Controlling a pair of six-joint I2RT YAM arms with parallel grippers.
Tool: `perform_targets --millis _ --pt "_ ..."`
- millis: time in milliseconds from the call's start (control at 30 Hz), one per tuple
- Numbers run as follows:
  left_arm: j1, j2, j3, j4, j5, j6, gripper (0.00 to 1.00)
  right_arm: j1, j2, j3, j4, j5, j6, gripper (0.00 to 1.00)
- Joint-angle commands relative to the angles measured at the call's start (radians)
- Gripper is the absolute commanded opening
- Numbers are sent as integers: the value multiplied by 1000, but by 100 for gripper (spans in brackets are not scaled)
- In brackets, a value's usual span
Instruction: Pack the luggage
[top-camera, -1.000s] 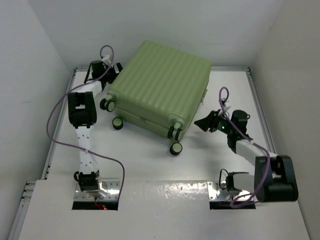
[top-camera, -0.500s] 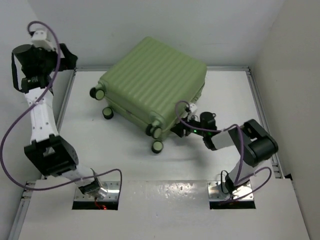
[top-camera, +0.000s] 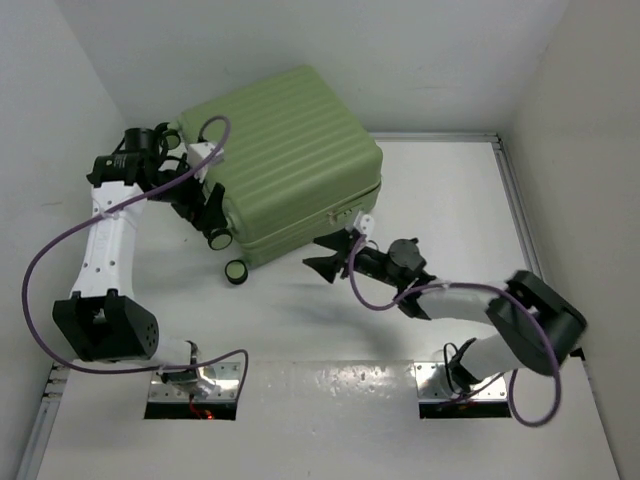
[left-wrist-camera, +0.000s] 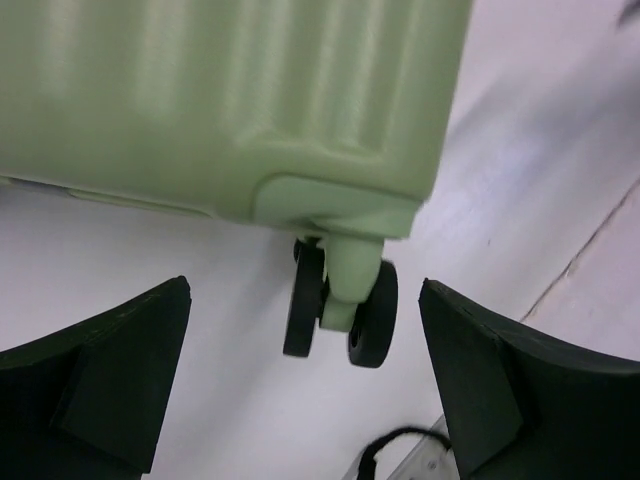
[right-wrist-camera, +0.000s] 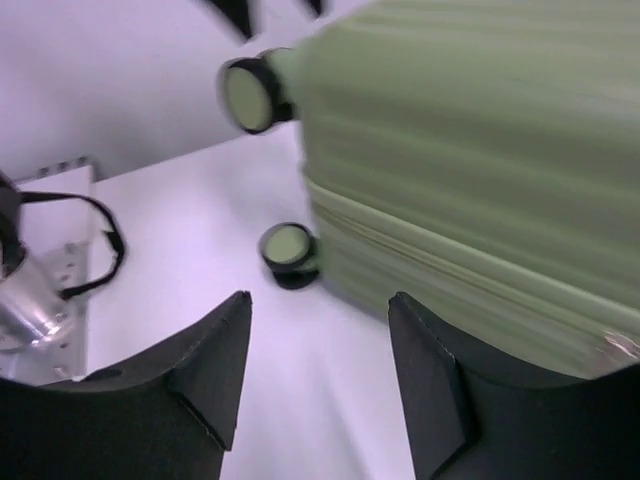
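Slid left and back since half a second ago: the closed luggage (top-camera: 290, 150), lying flat on the table (top-camera: 450, 200) and crowding the back-left wall. Swung down from high by that wall: left gripper (top-camera: 208, 205), jaws wide, flanking a caster (left-wrist-camera: 340, 310) without touching. Drawn left beside the luggage: right gripper (top-camera: 325, 258), jaws partly apart, empty. Open tabletop to the right and in front.

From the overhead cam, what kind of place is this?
Probably a robot test cell: white table boxed by plain walls, left arm and right arm bolted at its near edge, the luggage on it.
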Motion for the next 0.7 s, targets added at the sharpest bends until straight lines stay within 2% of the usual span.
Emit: perform_targets --millis 0,167,367,500,533,667 --pt "-26 -28 -29 -128 -49 211 99 -62 -175 -55 -213 91 19 58" --pt "-95 -18 -113 -65 -120 234 99 -222 -258 -42 -511 209 59 62" --pt "-172 -41 -240 226 -209 98 99 -345 -120 65 -532 197 74 62" --pt "-210 -28 -274 292 -252 33 82 -414 10 149 -474 144 82 62" --pt "-210 -14 -274 292 -252 21 74 -423 39 161 -449 114 82 62" --pt "-210 6 -294 315 -252 9 59 -406 104 213 -377 39 33 60"
